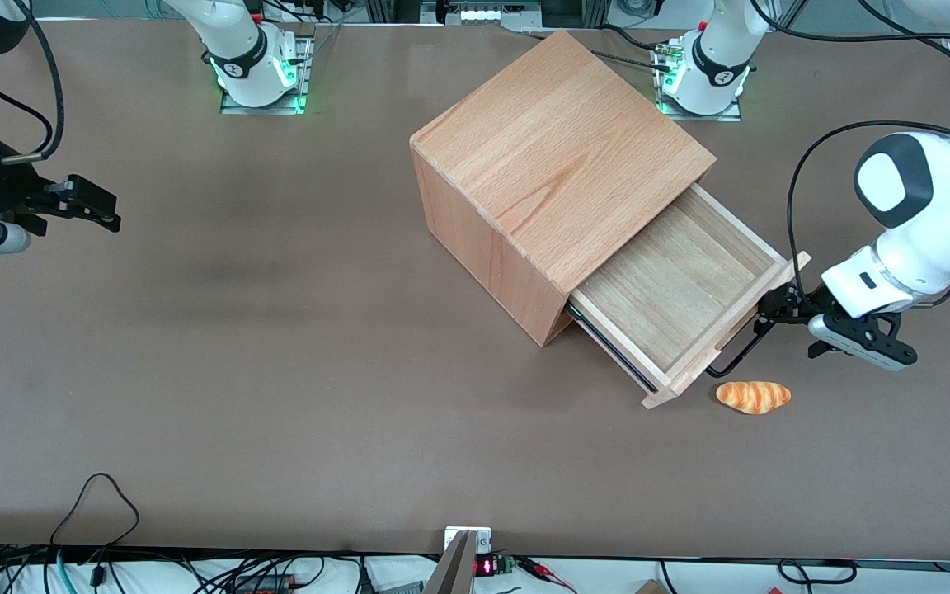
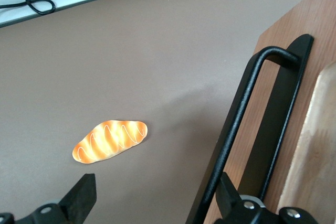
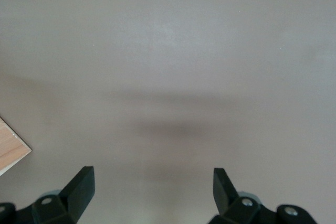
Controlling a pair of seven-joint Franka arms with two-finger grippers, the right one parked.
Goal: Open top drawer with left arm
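Note:
The top drawer (image 1: 673, 280) stands pulled well out of the beech cabinet (image 1: 557, 157), and its inside is bare. Its black wire handle (image 1: 739, 351) sticks out from the drawer front (image 2: 310, 19). The white left arm (image 1: 920, 214) reaches in from the working arm's end of the table. Its black gripper (image 1: 780, 309) is at the handle. The gripper (image 2: 156, 184) is open wide, and the handle bar (image 2: 247, 103) runs between its fingers, close against one finger (image 2: 227, 190). The other finger (image 2: 84, 192) hangs over bare table.
A small orange bread roll (image 1: 753, 396) (image 2: 110, 140) lies on the brown table, just nearer the front camera than the drawer front and gripper. Cables (image 1: 96, 495) trail along the table's front edge. The arm bases (image 1: 702, 74) stand at the back edge.

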